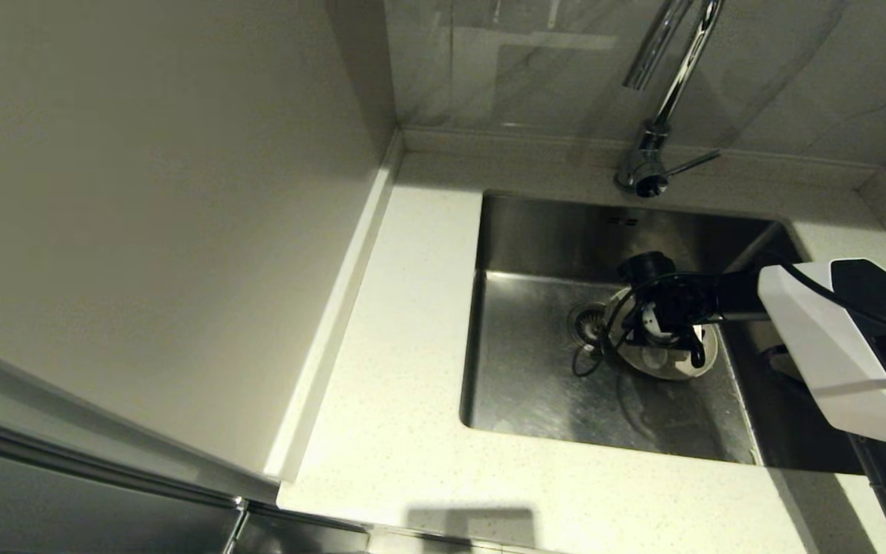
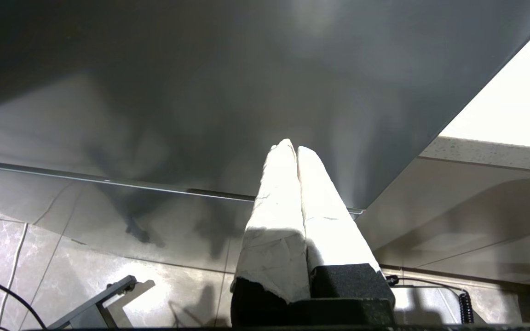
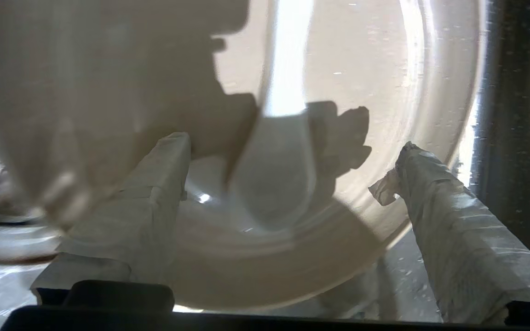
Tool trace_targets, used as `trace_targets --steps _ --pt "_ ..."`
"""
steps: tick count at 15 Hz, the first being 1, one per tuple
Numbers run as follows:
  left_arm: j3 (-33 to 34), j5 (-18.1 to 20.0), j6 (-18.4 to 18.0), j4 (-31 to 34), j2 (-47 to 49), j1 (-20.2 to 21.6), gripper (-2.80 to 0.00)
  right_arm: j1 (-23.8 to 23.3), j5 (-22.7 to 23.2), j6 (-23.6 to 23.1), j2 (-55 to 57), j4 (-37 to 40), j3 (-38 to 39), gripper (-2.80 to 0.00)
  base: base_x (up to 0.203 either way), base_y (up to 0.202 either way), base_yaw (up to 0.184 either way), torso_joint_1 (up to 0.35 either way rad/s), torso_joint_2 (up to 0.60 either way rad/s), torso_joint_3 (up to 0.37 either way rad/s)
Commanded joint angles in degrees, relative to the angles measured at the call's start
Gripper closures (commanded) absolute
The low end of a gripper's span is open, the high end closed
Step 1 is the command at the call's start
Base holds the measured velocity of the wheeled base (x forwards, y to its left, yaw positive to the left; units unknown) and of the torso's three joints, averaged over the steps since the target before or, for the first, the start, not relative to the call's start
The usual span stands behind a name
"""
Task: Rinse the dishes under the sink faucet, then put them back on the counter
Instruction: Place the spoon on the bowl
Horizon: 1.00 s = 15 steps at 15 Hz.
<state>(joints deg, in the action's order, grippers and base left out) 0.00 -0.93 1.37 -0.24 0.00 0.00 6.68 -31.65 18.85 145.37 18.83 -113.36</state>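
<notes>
A: Where's the R gripper [image 3: 292, 151] rn?

B: Down in the sink [image 1: 535, 385], just right of the drain strainer [image 1: 586, 322], right over the plate [image 1: 685, 368]. Fingers spread wide, nothing clamped. In the wrist view one finger [image 3: 154, 184] sits by the bowl [image 3: 62, 115], the other [image 3: 435, 193] near the plate's rim.

A: Dishes?

B: All in the basin. Plate lies flat on the sink floor w/ the bowl and the spoon [image 3: 274, 170] on it. Spoon's scoop end lies between the fingers, its handle runs straight away from the wrist cam across the plate. Bowl is beside the spoon, blurry, can't tell if tilted.

A: Room to move?

B: Tight on the robot's right: the plate sits close to the right sink wall, the arm comes in over that edge. Left half of the basin floor is bare steel, more room there. Faucet [image 1: 658, 115] rises behind the back wall, spout arcs up out of the head view, side lever sticks out to the right.

A: Counter?

B: Counter [image 1: 404, 369] strip runs along the sink's left and front edges, raised lip at the back.

A: L arm?

B: L gripper [image 2: 296, 151] parked low by the cabinet front, fingers pressed together, holding nothing.
</notes>
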Motion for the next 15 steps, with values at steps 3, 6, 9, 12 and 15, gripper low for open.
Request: trace_targets --steps 3,6,9,12,15 --pt "0.0 0.0 0.0 0.0 -0.2 0.0 0.0 -0.4 -0.1 0.1 0.4 0.2 0.0 -2.8 0.0 0.0 0.0 0.0 0.0 0.0" --pt "0.0 0.0 0.0 0.0 -0.2 0.0 0.0 -0.9 0.3 0.2 0.8 0.1 0.0 -2.8 0.0 0.0 0.0 0.0 0.0 0.0" --pt "0.0 0.0 0.0 0.0 -0.2 0.0 0.0 -1.2 0.7 0.3 1.0 0.1 0.0 -2.8 0.0 0.0 0.0 0.0 0.0 0.0" --pt "0.0 0.0 0.0 0.0 -0.2 0.0 0.0 -2.2 3.9 0.6 0.7 0.1 0.0 -2.8 0.0 0.0 0.0 0.0 0.0 0.0" --pt "0.0 0.0 0.0 0.0 -0.2 0.0 0.0 -4.3 4.1 1.8 -0.3 -1.3 0.0 -2.8 0.0 0.0 0.0 0.0 0.0 0.0"
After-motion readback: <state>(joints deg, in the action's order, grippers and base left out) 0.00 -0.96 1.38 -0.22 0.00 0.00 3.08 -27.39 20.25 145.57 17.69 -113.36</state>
